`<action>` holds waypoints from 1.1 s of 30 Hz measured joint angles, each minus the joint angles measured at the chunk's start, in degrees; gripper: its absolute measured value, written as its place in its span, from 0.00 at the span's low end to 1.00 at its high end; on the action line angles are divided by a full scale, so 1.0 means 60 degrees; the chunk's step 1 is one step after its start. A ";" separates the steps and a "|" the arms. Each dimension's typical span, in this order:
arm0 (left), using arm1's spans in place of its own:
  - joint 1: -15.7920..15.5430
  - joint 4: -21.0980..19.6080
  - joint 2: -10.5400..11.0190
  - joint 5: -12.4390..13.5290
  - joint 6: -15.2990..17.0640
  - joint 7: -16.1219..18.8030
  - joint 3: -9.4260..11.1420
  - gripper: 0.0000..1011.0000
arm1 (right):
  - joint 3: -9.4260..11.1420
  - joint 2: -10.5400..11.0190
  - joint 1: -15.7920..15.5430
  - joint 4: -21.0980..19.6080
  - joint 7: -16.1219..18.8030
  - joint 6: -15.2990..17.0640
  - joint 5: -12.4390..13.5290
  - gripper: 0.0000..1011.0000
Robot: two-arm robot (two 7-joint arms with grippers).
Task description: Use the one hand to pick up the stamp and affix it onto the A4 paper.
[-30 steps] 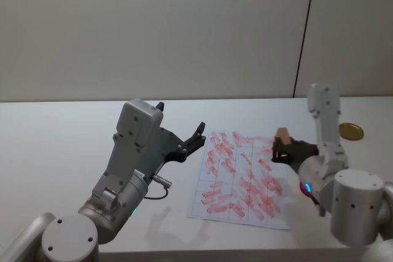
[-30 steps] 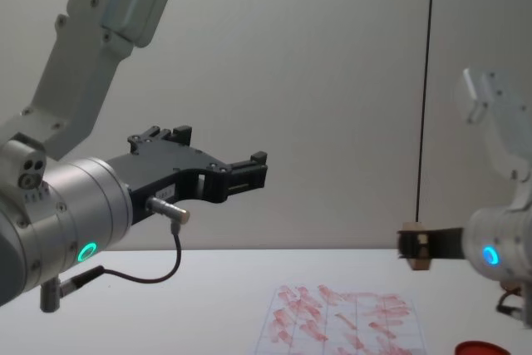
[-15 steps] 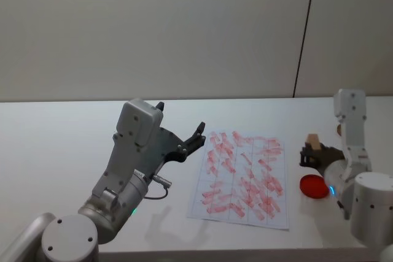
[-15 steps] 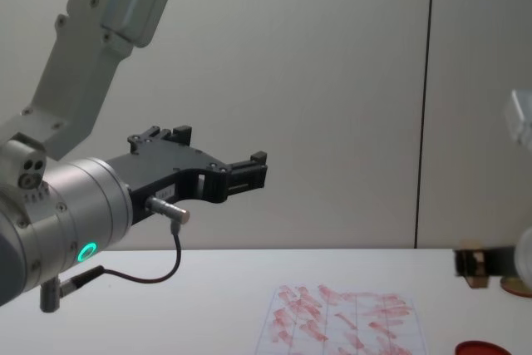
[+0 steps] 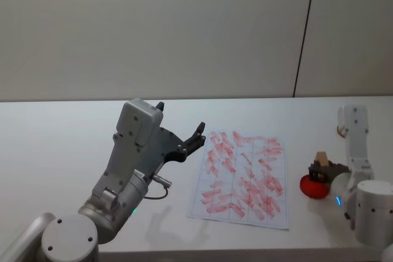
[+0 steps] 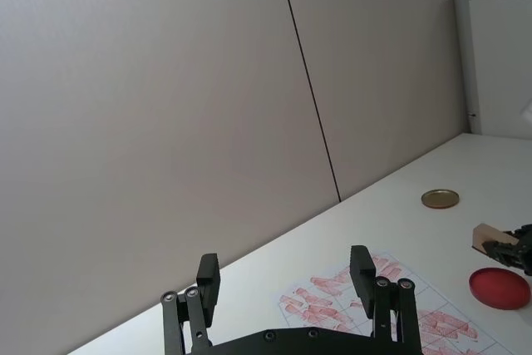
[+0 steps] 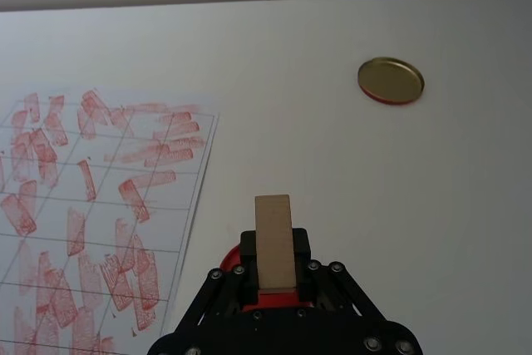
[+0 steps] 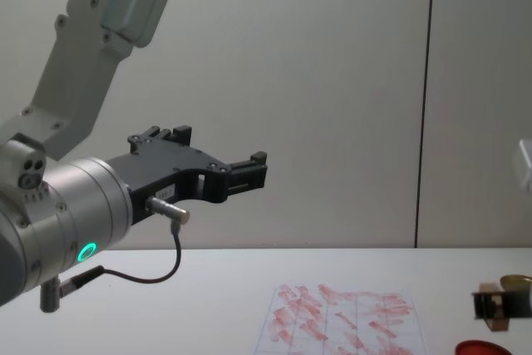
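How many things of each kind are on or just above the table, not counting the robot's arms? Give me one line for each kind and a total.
Stamp, held in the right gripper: 1
Red disc: 1
Brass disc: 1
Paper: 1
Total: 4

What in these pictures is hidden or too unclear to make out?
- Stamp: its underside is hidden in the right wrist view by the right tool holding it.
- Red disc: cut off by the chest view's bottom edge.
- Whether the stamp touches the disc: cannot tell.
- A4 paper: single marks too smeared.
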 joint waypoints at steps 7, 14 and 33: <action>0.0000 0.0000 0.0000 0.0000 0.0000 0.0000 0.0000 0.98 | 0.0027 -0.0010 0.0157 0.0533 0.0120 -0.0001 -0.0061 0.21; 0.0000 0.0000 0.0000 0.0000 0.0000 0.0001 0.0000 0.98 | 0.0042 -0.0033 0.0263 0.0882 0.0218 0.0017 -0.0097 0.23; 0.0000 0.0000 0.0000 0.0000 0.0000 0.0000 0.0000 0.98 | 0.0056 -0.0045 0.0116 0.0345 0.0469 -0.0097 -0.0121 0.84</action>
